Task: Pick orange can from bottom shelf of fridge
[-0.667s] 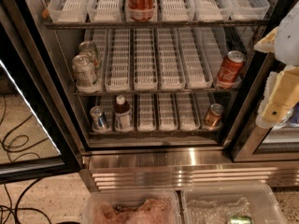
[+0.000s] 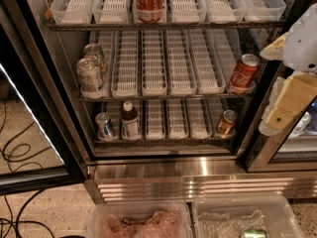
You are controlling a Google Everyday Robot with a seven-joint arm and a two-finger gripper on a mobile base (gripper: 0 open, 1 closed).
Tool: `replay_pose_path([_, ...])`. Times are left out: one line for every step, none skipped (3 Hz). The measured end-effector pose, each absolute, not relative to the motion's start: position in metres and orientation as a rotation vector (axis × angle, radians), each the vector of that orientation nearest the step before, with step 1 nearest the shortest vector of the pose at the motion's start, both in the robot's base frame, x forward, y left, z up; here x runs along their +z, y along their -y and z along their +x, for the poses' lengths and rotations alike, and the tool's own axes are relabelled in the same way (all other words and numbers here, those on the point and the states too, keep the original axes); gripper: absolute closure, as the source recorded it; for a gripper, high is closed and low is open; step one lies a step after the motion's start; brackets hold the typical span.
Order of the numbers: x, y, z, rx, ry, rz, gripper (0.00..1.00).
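A robot's claw (image 2: pixel 288 99) hangs at the right edge of the open fridge (image 2: pixel 163 171), level with the middle and lower tiers and well apart from its target; it is wide open. The orange can (image 2: pixel 226 123) stands at the front of the far-right lane of the bottom shelf (image 2: pixel 163 142), leaning slightly, close to the black door frame. A red can (image 2: pixel 243 72) sits on the tier directly above it, while a silver-and-blue can (image 2: pixel 104 126) and a capped brown bottle (image 2: pixel 130 120) occupy the left lanes of the same shelf.

The can looks small, rigid and, if full, moderately heavy for its size. Its glossy metal wall is likely slippery, perhaps damp from the cold, and thin enough to dent under hard pressure. The soundest hold appears to be across the middle of the cylinder, below the silver rim, squeezing evenly from both sides. The lane walls and nearby frame leave little room on the right, so a frontal approach seems safest.
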State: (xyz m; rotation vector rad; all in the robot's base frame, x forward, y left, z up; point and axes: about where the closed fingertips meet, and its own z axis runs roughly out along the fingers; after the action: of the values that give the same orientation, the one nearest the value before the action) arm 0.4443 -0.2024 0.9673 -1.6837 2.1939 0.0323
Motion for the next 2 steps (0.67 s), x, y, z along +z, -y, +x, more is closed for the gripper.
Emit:
replay_pose_path([0.933,0.171,0.452,0.31,-2.143,-1.61,0.0])
replay_pose_path([0.939,0.157,0.45,0.377,-2.114,-1.595,0.0])
